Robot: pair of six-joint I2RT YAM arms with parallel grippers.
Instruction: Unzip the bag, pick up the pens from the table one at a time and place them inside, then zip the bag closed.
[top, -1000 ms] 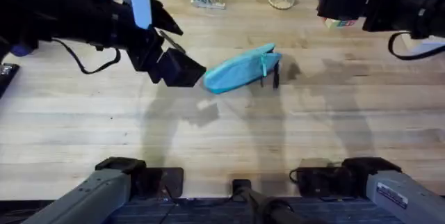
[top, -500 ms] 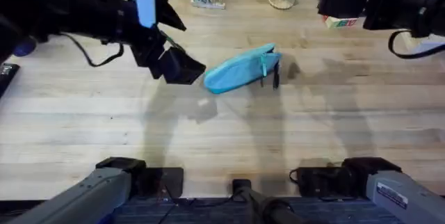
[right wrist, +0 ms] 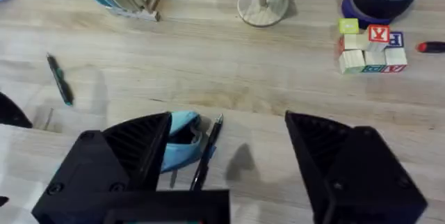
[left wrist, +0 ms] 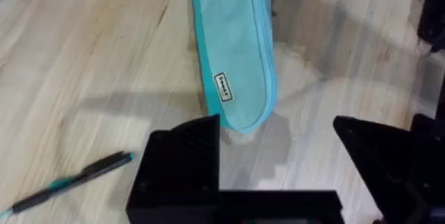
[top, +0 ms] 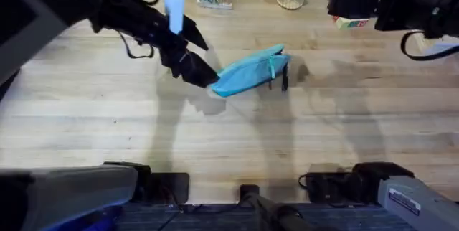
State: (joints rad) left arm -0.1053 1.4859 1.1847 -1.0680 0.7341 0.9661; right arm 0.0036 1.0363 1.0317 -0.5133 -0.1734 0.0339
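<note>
Left gripper [left wrist: 278,175], jaws wide, hovers at the bag's [top: 247,72] end; one pen [right wrist: 207,151] lies beside it.

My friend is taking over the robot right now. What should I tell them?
Left gripper: open, at the bag's tapered end, holding nothing.
Right gripper: open, raised at the far right, empty.
Bag looks zipped shut, in the middle of the table.
One pen lies beside the bag's zipper end, another lies further off.
Done: nothing yet.
Left: unzip, put in both pens, zip.
</note>
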